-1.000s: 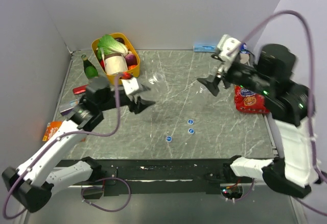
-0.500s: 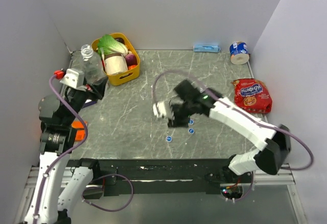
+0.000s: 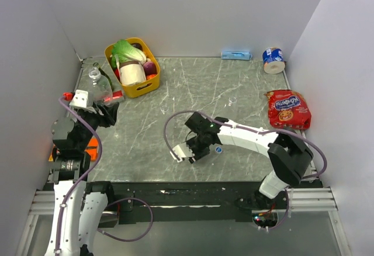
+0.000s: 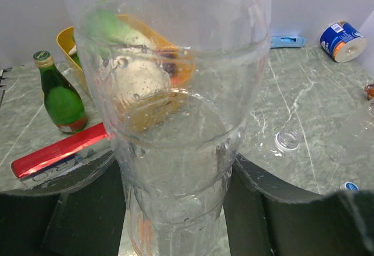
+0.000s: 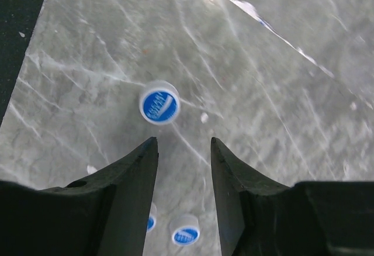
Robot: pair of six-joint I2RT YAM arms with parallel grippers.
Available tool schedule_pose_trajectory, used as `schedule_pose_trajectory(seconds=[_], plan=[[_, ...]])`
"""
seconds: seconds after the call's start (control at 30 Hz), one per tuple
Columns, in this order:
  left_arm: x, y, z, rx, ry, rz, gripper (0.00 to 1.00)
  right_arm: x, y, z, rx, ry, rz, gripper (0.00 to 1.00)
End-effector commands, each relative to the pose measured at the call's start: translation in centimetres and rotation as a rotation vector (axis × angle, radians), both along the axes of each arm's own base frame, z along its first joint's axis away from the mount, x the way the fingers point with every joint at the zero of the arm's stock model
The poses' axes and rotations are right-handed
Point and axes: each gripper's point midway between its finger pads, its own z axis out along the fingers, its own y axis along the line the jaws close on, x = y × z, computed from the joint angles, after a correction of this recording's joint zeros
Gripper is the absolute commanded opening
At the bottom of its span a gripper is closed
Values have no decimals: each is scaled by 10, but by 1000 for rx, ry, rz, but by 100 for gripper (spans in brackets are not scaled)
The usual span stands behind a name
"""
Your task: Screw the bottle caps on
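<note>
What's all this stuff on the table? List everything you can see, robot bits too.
bottle caps: three, blue with white marks, on the table near the front
held bottle: one, clear, in the left hand
loose bottles: two, clear, standing mid-table
green bottle: one, green, back left
basket: one, yellow, back left, holding a leafy green vegetable and other items
red box: one, red, lying by the green bottle
tape roll: one, blue and white, back right
snack bag: one, red, right edge
blue pad: one, back edge
orange packet: one, left edge, partly hidden
left hand: shut on the held bottle
right hand: open, by a cap
</note>
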Motion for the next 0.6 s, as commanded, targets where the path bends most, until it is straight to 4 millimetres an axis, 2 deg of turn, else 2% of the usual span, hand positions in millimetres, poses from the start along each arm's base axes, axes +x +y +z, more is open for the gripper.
schedule_pose_trajectory(seconds=[0.0, 0.3, 0.57], plan=[[1, 0, 7, -21, -17, -5, 1, 0, 17, -10, 42, -64, 129, 49], [7, 2, 0, -26, 3, -3, 1, -10, 18, -24, 25, -24, 147, 57], [11, 3, -10, -26, 24, -4, 1, -17, 12, -31, -9, 10, 182, 57]])
